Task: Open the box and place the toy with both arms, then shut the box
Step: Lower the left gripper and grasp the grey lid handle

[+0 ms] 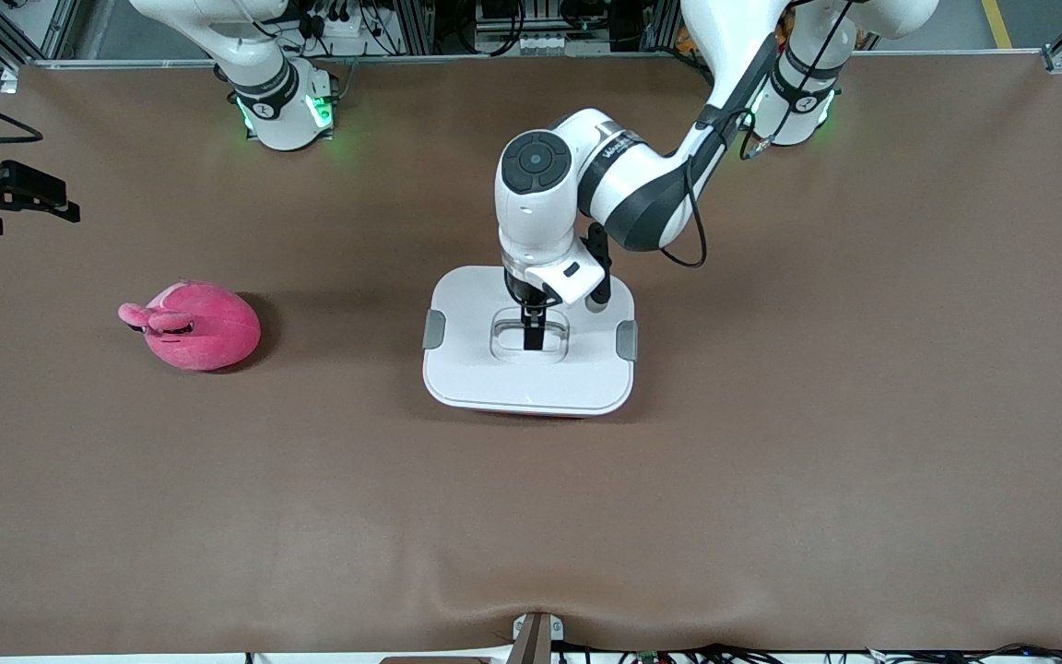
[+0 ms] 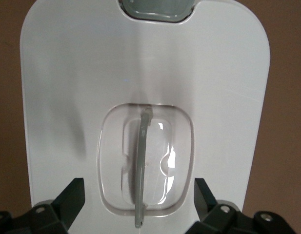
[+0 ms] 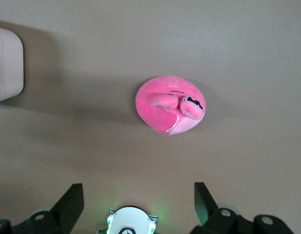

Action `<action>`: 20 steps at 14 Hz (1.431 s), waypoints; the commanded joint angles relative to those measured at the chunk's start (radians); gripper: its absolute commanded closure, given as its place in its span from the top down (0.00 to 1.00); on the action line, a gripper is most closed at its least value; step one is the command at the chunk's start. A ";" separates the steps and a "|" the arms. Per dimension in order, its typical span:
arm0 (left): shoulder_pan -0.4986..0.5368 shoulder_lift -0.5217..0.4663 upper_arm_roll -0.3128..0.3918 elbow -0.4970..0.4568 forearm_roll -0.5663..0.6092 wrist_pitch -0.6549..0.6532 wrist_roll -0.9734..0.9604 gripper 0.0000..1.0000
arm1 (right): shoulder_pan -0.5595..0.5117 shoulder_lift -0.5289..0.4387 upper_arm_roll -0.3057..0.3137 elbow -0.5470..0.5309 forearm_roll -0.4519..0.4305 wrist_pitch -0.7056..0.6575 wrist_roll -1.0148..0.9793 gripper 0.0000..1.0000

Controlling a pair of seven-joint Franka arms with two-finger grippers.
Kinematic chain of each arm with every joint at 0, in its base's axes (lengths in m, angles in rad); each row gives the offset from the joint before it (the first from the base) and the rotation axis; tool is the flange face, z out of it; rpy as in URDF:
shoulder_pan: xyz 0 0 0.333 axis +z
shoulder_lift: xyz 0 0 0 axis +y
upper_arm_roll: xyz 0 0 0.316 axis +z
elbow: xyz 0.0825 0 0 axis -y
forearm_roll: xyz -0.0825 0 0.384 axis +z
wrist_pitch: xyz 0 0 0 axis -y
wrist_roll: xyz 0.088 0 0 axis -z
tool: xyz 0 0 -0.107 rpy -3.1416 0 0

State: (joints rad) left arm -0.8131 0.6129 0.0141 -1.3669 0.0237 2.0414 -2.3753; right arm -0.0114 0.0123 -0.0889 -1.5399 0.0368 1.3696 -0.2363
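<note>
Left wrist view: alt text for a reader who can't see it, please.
The left gripper hangs open over the white lid of the box, its fingers either side of the recessed handle. A grey clip shows at one edge.

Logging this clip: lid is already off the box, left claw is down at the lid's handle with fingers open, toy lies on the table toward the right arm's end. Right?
One error: the lid is on the box, as the front view shows. The rest holds: the left claw is open at the handle, and the toy lies on the table toward the right arm's end.
</note>
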 commanded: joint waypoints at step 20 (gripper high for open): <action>-0.021 0.039 0.009 0.023 0.016 0.013 -0.047 0.50 | -0.012 0.029 0.006 0.046 0.017 -0.011 0.005 1.00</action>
State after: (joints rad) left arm -0.8237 0.6383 0.0165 -1.3639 0.0237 2.0457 -2.3968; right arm -0.0127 0.0255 -0.0891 -1.5317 0.0379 1.3697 -0.2363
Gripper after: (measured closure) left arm 0.489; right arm 0.000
